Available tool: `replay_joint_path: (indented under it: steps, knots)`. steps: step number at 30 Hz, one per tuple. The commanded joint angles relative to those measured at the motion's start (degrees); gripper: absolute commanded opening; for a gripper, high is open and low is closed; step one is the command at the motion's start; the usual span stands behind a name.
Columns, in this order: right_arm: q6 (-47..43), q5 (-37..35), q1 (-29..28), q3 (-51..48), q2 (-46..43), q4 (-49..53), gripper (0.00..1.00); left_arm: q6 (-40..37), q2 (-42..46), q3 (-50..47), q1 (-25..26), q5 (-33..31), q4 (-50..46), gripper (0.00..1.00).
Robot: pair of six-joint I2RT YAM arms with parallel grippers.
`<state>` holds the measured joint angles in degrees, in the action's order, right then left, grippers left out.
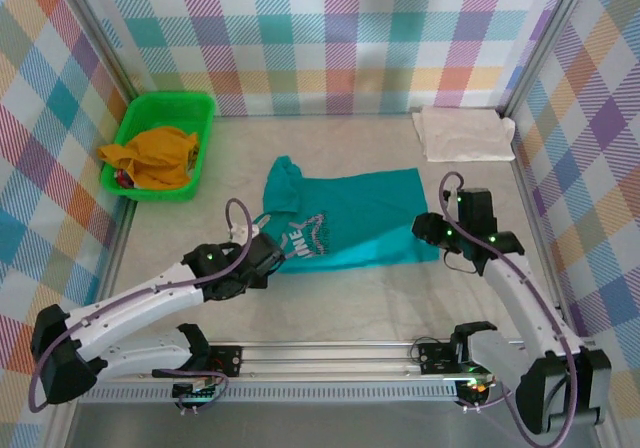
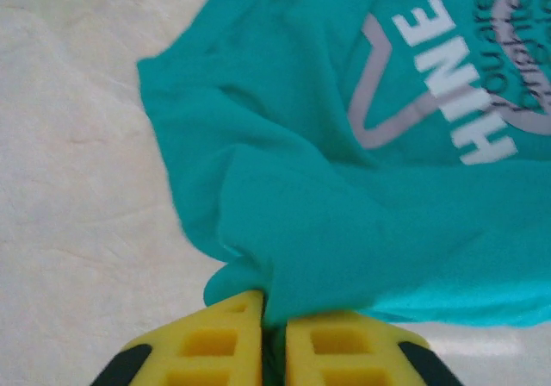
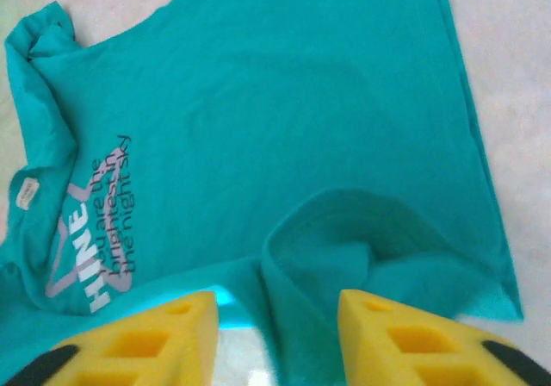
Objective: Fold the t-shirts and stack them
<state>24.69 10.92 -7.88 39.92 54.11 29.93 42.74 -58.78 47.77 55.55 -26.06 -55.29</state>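
Left gripper (image 2: 274,304) is seen almost closed, its yellow fingers pinched on a bunched fold at the near-left edge of the teal t-shirt (image 1: 350,208). Cloth is drawn into the narrow slit between the pads.

Right gripper (image 3: 277,304) is seen with jaws apart at the shirt's near-right edge. A raised ridge of teal cloth stands between the fingers and is not squeezed by either.

Teal shirt is laid mostly flat mid-table (image 1: 350,303), print side up. Silver star and "HINE" lettering are seen toward the left arm's side, with a small white label by the neck. One sleeve is bunched up at the far-left corner of the shirt.

Cream-white t-shirt (image 1: 462,133) is found folded in the far-right corner, well apart from the teal one.

Green basket (image 1: 165,100) is placed at the far left by the wall, with a crumpled orange cloth (image 1: 155,156) inside it.
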Motion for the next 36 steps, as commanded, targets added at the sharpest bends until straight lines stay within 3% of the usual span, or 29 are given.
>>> replay_joint_path:
  steps: [1, 5, 8, 9, 11, 14, 18, 21, 27, 32, 35, 36]
  knots:
    - [1.1, 1.1, 0.2, 1.2, -7.1, 4.0, 0.53, 6.1, 3.6, 3.3, 4.3, -0.6, -5.2, 0.25]
    - [-1.1, -1.7, 0.3, 5.2, -9.7, 4.1, 0.53, -1.1, 3.2, 8.6, 5.3, -0.7, -4.3, 0.26]
    - [-2.1, -2.0, 0.2, 6.7, -6.2, 1.5, 0.53, -4.3, 2.9, 12.1, 5.2, -8.7, -5.0, 0.27]
    - [-2.0, -2.0, 0.3, 6.8, -4.3, 0.0, 0.53, -6.4, 3.4, 11.6, 4.6, -10.9, -2.9, 0.36]
    - [-2.0, -1.0, 0.2, 7.8, 2.3, -3.4, 0.53, -15.9, 3.3, 8.0, -1.4, -6.5, 8.2, 0.56]
    - [-1.6, 1.2, 0.3, 12.5, 13.7, -6.5, 0.48, -21.5, -4.2, 6.0, -13.8, 5.8, 19.3, 0.62]
    - [-1.9, -0.7, 0.3, 19.4, 25.6, -9.5, 0.42, -27.2, -17.7, 7.6, -18.1, 8.3, 29.9, 0.60]
    - [-2.0, -1.8, 0.6, 23.6, 32.1, -9.8, 0.46, -29.5, -27.2, 11.0, -20.3, 13.6, 35.0, 0.64]
    - [1.5, 0.6, 1.9, 26.2, 40.8, -13.4, 0.45, -31.8, -41.6, 15.8, -22.7, 15.4, 42.4, 0.65]
    - [4.1, 3.3, 2.8, 26.0, 45.9, -16.3, 0.44, -31.8, -47.8, 18.5, -25.1, 16.0, 45.9, 0.53]
    - [6.4, 6.2, 4.0, 25.0, 47.5, -18.5, 0.43, -31.6, -51.3, 19.7, -26.9, 17.2, 47.7, 0.53]
    - [7.0, 7.1, 4.3, 24.5, 47.8, -19.3, 0.41, -32.0, -52.5, 20.5, -27.5, 18.5, 48.1, 0.48]
